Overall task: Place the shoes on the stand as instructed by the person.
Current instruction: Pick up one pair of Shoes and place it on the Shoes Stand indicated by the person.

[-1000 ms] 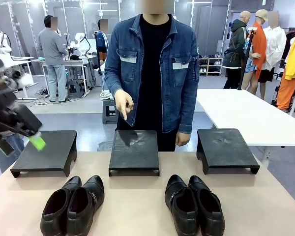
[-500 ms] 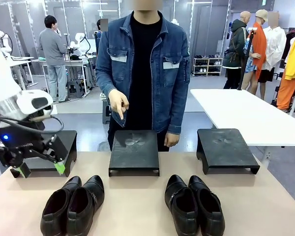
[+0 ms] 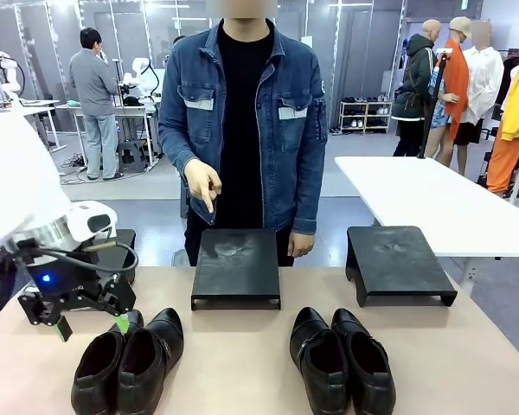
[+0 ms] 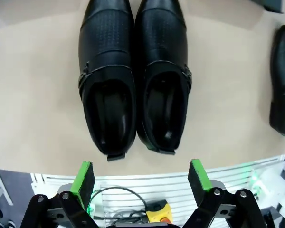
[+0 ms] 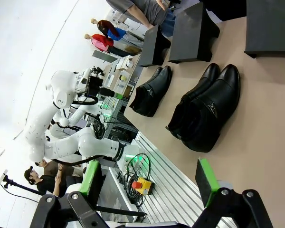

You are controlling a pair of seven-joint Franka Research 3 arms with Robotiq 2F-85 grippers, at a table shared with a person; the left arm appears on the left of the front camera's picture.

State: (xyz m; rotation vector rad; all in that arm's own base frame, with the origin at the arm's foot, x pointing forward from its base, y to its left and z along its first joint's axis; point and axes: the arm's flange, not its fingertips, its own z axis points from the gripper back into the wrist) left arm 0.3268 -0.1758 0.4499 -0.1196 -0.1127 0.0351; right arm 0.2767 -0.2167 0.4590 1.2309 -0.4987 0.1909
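- Left gripper (image 3: 92, 326) state? Quick.
- Jaws wide, nothing between the green pads. I see it hanging low over the near left of the table (image 3: 242, 372), on the heel side of the left pair (image 3: 128, 363). Neither pad touches a shoe.
- Wrist cam?
- It looks straight down on that pair (image 4: 133, 80): two glossy black shoes side by side and touching, a strap with a small buckle across each, heels toward the fingers. The pads sit clear of the heels.
- Right gripper?
- Right gripper (image 5: 148, 175) is spread wide too, empty, off the table edge and well apart from the shoes.
- Other shoes?
- Right pair (image 3: 342, 361) is on the near right of the table, toes away from me, shoes touching each other, apart from the left pair.
- Stands?
- Three flat black ones along the far edge: left stand (image 3: 121, 246) partly behind my arm, middle stand (image 3: 236, 266), right stand (image 3: 396, 262). All bare on top.
- Person?
- Person (image 3: 242, 130) stands just behind the middle stand. Pointing hand (image 3: 203, 183) has a finger aimed down at it, not touching. Other hand (image 3: 301, 245) hangs at the side.
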